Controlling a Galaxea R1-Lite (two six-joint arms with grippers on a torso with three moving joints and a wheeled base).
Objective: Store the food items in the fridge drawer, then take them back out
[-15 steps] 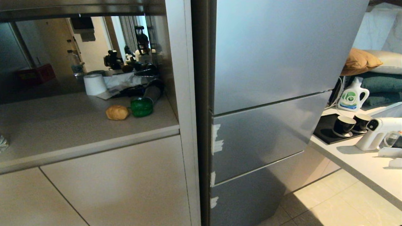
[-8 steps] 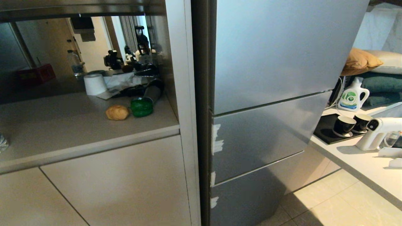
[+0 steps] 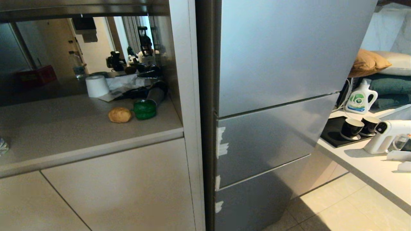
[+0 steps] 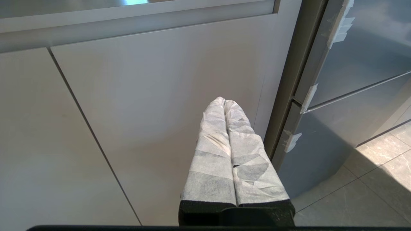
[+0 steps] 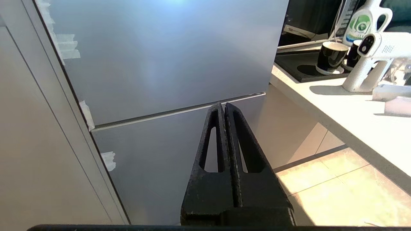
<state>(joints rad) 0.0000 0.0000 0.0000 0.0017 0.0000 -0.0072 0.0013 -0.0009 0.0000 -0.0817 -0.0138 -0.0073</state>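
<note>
Potato-like lump [image 3: 119, 115] and green bell pepper [image 3: 144, 109] sit side by side, just about touching, on the grey counter [image 3: 74, 128] in the niche left of the fridge, pepper to the right of the lump. Behind them, farther back: white paper roll [image 3: 97, 86] and a dark hair dryer [image 3: 156, 93] lying against the niche's right wall. Fridge drawer [image 3: 263, 141], the middle silver panel with white tape strips [image 3: 221, 141] on its left edge, is flush and closed, between the tall upper door [image 3: 282, 54] and the lowest panel [image 3: 250, 202]. Neither arm shows in the head view. Left gripper [image 4: 224, 102], fingers wrapped in white fabric, jaws pressed together and empty, hangs low in front of the cabinet door [image 4: 160, 96] under the counter, near the fridge's left edge. Right gripper [image 5: 223, 106], bare black fingers, jaws also together with nothing between them, points at the seam between the drawer and the lowest panel. Right of the fridge, a white worktop [image 3: 369, 170] carries two dark cups [image 3: 351, 128], a detergent bottle [image 3: 361, 98] and a white spray gun [image 3: 385, 134]. Judged step: very start, nothing stored, drawer not opened. Next move likely calls for a gripper to reach the taped left edge of the drawer, hook it and pull it out before either food item gets lifted; flat front has no visible handle, so purchase could be poor.
</note>
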